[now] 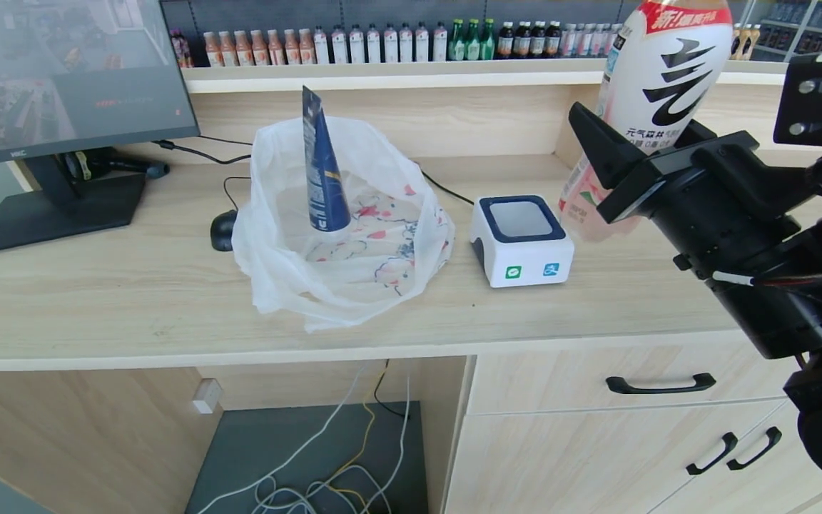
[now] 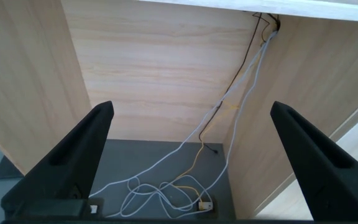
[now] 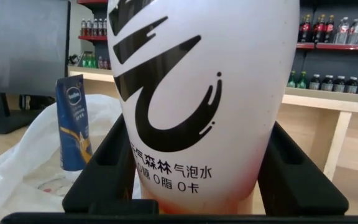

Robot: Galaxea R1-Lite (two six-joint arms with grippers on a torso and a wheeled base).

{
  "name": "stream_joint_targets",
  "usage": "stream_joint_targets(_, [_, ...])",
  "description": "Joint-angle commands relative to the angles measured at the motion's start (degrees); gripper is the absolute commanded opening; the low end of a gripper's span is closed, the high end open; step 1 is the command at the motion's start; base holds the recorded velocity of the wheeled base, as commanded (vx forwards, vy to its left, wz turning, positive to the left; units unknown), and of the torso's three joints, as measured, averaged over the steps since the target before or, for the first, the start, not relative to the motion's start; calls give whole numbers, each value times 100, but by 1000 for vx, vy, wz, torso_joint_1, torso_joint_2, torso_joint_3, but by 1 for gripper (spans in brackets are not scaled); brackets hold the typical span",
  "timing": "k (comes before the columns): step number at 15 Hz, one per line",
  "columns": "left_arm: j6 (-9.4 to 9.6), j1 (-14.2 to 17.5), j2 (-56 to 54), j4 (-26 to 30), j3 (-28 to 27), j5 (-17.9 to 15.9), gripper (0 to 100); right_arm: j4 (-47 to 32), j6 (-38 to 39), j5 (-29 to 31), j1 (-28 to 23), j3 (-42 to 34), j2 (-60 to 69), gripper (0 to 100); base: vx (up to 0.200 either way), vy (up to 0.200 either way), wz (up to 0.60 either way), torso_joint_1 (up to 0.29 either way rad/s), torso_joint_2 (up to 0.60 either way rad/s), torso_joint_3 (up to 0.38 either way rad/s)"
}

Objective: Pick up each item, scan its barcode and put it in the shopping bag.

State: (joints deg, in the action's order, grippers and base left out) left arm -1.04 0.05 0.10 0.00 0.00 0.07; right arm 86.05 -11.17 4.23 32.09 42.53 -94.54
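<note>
We see our right gripper (image 1: 639,135) clamped on the bottle (image 1: 657,78), a white drink bottle with a pink base. One finger presses each side of its lower half and holds it roughly upright, off the countertop (image 1: 97,285) over the right end. The base hangs just beside the scanner (image 1: 521,239), a white box sitting right of the countertop's centre. The shopping bag (image 1: 268,214) lies open at the countertop's middle, near the scanner, with a blue tapering pack (image 1: 324,171) standing upright inside. Our left gripper (image 2: 191,155) is spread wide and holds nothing, below the countertop and above loose cables (image 2: 166,193)
</note>
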Motion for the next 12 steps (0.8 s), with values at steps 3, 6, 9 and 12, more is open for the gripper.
stream_joint_targets(3, [-2,4,-1,0,0,1,100,8,27,-1,-27,-61,14,0,0,200,0,1,1,2])
stream_joint_targets(6, [-2,4,-1,0,0,1,100,17,36,-1,-18,-70,-3,0,0,200,0,7,4,5])
stream_joint_targets(9, [-2,4,-1,0,0,1,100,17,36,-1,-18,-78,-3,0,0,200,0,2,2,1])
stream_joint_targets(12, [25,-5,-1,0,0,1,100,43,53,-1,-18,-78,-12,0,0,0,0,0,0,0])
